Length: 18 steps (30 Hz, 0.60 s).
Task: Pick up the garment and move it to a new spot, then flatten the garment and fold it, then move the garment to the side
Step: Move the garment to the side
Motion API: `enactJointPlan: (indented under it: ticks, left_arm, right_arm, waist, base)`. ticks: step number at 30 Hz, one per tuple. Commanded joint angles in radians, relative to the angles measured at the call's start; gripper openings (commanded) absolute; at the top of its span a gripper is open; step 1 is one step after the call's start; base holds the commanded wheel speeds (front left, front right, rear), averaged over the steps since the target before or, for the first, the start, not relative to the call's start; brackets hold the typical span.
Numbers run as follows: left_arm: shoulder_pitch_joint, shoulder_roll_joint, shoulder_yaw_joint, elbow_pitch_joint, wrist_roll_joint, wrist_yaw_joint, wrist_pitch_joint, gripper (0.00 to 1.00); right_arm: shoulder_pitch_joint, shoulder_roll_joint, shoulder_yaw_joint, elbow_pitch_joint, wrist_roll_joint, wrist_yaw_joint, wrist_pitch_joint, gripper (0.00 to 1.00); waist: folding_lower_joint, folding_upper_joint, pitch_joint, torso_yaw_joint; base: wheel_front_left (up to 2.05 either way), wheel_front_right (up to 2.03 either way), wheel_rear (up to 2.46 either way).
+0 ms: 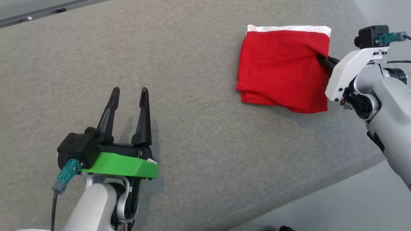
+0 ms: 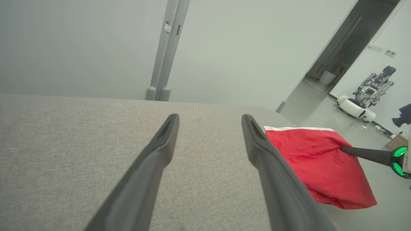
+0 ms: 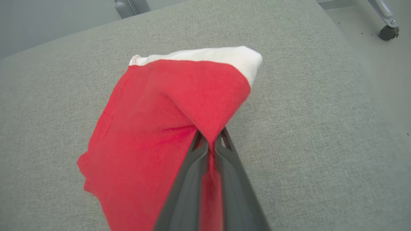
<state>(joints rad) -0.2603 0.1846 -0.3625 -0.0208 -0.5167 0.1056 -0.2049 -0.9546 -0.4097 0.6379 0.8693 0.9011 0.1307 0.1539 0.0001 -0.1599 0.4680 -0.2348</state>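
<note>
The garment [image 1: 282, 67] is red with a white band along its far edge, folded into a rough square at the right side of the grey surface. It also appears in the left wrist view [image 2: 318, 166] and the right wrist view [image 3: 154, 125]. My right gripper [image 1: 322, 59] is shut on the garment's right edge, pinching a fold of red cloth between its fingers [image 3: 210, 146]. My left gripper [image 1: 130, 93] hangs open over bare grey fabric at the lower left, far from the garment, with nothing between its fingers [image 2: 208, 128].
The grey padded surface [image 1: 192, 128] ends in a front edge at the lower right, with floor beyond. A grey post [image 2: 165, 51] stands behind the surface. Another robot [image 2: 366, 96] stands far off on the floor. A caster wheel [image 3: 388, 32] is at the surface's far corner.
</note>
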Motion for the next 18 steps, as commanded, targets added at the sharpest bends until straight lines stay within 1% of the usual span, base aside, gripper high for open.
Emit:
enactJointPlan:
  ticks: [1,4,8,13,18]
  left_arm:
    - [-0.013,0.012,-0.002,-0.003,0.009,0.0,0.002,1.0]
    - [-0.029,0.017,-0.008,-0.015,0.013,0.0,0.016,1.0]
    - [-0.045,0.023,-0.01,-0.026,0.018,0.004,0.027,1.0]
    - [-0.055,0.037,-0.006,-0.05,0.029,0.015,0.034,1.0]
    - [-0.061,0.049,-0.008,-0.1,0.044,0.027,0.04,1.0]
  right_arm:
    - [-0.015,-0.003,0.003,0.001,0.006,0.0,-0.01,0.0]
    - [-0.027,-0.013,0.008,0.015,0.003,0.0,-0.031,0.0]
    - [-0.062,-0.017,0.015,0.046,-0.023,0.0,-0.062,0.0]
    - [-0.124,-0.034,0.029,0.101,-0.069,0.0,-0.093,0.0]
    - [-0.2,-0.08,0.04,0.174,-0.13,0.0,-0.127,0.0]
  waist:
    - [-0.0001,0.0,0.04,-0.065]
    - [-0.0001,0.0,0.059,-0.066]
    - [-0.0001,0.0,0.085,-0.043]
    - [-0.0001,0.0,0.122,0.005]
    - [-0.0001,0.0,0.162,0.063]
  base:
    - [0.0,0.0,0.0]
    - [0.0,0.0,0.0]
    - [0.0,0.0,0.0]
    - [0.0,0.0,0.0]
    - [0.0,0.0,0.0]
